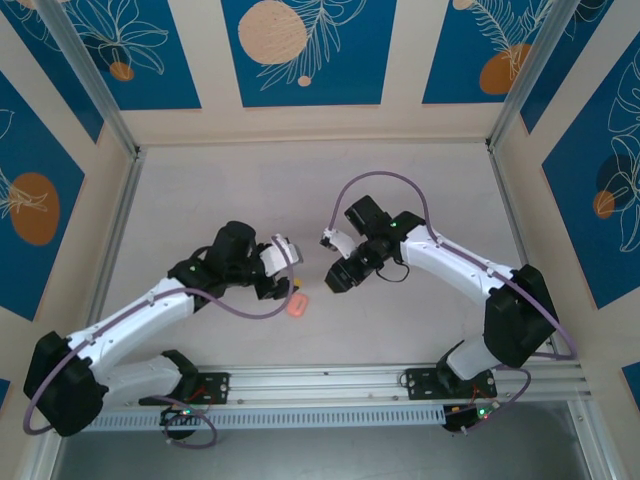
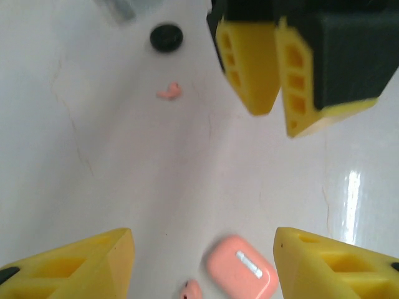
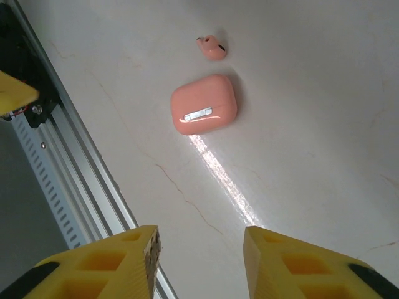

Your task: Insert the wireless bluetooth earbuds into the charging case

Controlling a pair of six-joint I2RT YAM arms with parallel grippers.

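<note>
**A:** Where did the charging case (image 2: pixel 242 269) lie from the left gripper (image 2: pixel 202 242)?

**B:** Low in the left wrist view, flat on the table (image 2: pixel 124 174). It sat inside the gap between that gripper's yellow fingers (image 2: pixel 81 268), closer to the one at lower right. Its long axis ran slantwise, upper left to lower right, so skewed to the line across the fingers. The lid looked shut.

**A:** The earbuds?

**B:** One earbud (image 2: pixel 191 290) lay just beside the case, at its lower left; contact could not be told. The second earbud (image 2: pixel 169 93) lay well apart, in the upper left of the frame.

**A:** Which arm was nearer?

**B:** The left. In the top view it hung just above the case, while the right gripper (image 1: pixel 333 278) stood a little farther off, to the upper right. The left was judged better placed, after a turn of the wrist to square up.

**A:** Fingers?

**B:** Left: wide apart, touching nothing. Right: apart by a narrower gap, bare table between, nothing held
</note>
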